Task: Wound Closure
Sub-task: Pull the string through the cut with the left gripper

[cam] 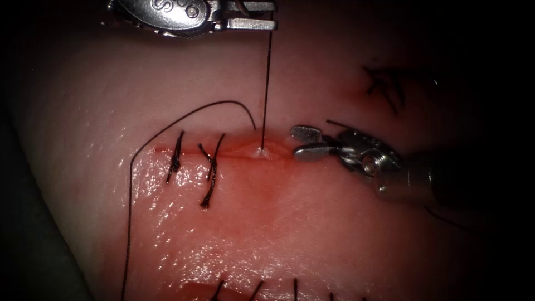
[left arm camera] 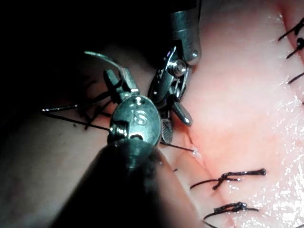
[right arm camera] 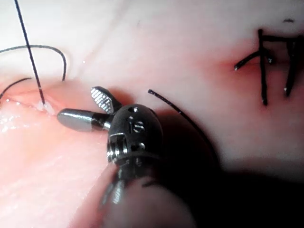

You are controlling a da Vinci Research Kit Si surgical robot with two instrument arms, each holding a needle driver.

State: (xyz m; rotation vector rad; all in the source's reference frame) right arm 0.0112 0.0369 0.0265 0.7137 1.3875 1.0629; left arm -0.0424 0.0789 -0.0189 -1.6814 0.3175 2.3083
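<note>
— Needle position?

— Needle (left arm camera: pixel 102 58) is out of the tissue (cam: pixel 278 234), up in the left tool (left arm camera: pixel 118 76). The left wrist view shows it as a thin curved sliver across that tool's jaws, which are closed on it. I cannot tell where along its curve they grip.

— And the thread?

— The thread (cam: pixel 266 83) runs taut and nearly straight down from the left tool (cam: pixel 273 15) to a small raised spot on the cut (cam: pixel 234 155), where it enters the tissue. A slack strand (cam: pixel 189 114) arcs off to the left and trails down the tissue.

— Right tool?

— The right tool (cam: pixel 295 142) lies low at the right end of the cut, just beside the point where the thread goes in. Its jaws are spread well apart and hold nothing; the right wrist view shows the same (right arm camera: pixel 78 102).

— What else is on the tissue?

— Two finished stitches (cam: pixel 175 159) cross the cut left of the taut thread. Red fluid (cam: pixel 251 184) stains the tissue below the cut. Cut ends of thread (cam: pixel 384 83) lie well off to the upper right.
</note>
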